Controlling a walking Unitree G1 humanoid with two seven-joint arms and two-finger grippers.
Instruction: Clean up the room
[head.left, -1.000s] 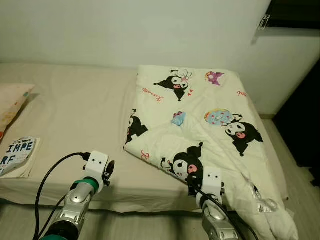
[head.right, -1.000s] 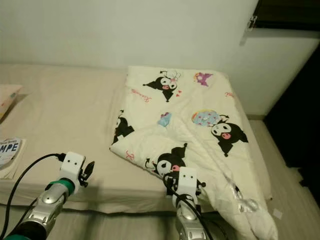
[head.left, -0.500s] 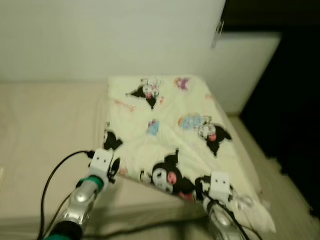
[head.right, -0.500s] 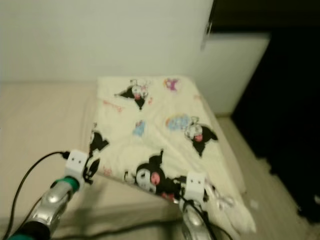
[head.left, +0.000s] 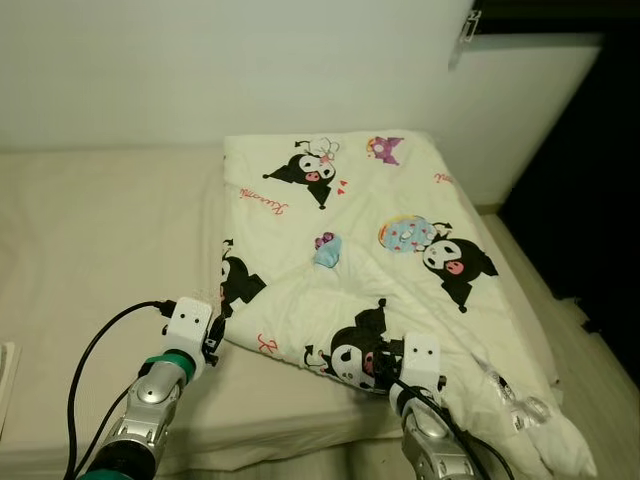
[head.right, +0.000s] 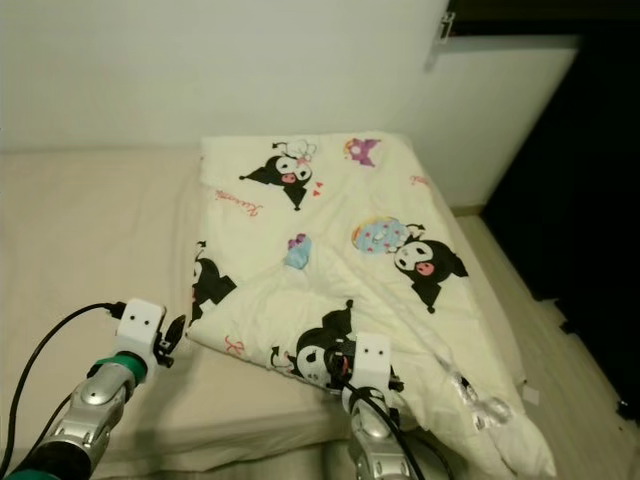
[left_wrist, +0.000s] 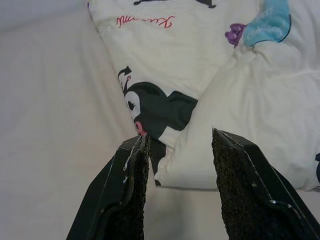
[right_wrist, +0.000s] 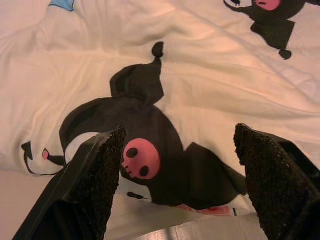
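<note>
Head views: cream cartoon-print blanket (head.left: 380, 250) lies on the beige bed (head.left: 90, 240), covering the bed's right part. Its long axis runs approx 11 o'clock to 5 o'clock: far end near the white wall (head.left: 200, 70), near end spilling off the bed's front-right corner in a crumpled bunch at approx 5 o'clock. A folded-over flap points to 7 o'clock, its edge lying on bare mattress. My left gripper (head.left: 213, 338) sits at approx 7 o'clock, just beside that flap edge, w/ black cable looping behind the wrist. My right gripper (head.left: 385, 368) is at approx 6 o'clock, over the blanket near a black cartoon figure (head.left: 355, 348) printed by the front edge. Dark doorway at 3 o'clock.

Left wrist view: my two fingers (left_wrist: 132, 190) stand moderately apart, nothing between them. Flap corner of the blanket (left_wrist: 240, 115) lies right ahead, w/ a black figure print by the tip of one finger; bare mattress (left_wrist: 55, 125) on the other side. Can't tell if a tip touches the cloth.

Right wrist view: my fingers (right_wrist: 100, 175) are spread wide, holding nothing. Blanket (right_wrist: 200, 85) spans the gap; the black figure w/ pink face sits between the tips.
</note>
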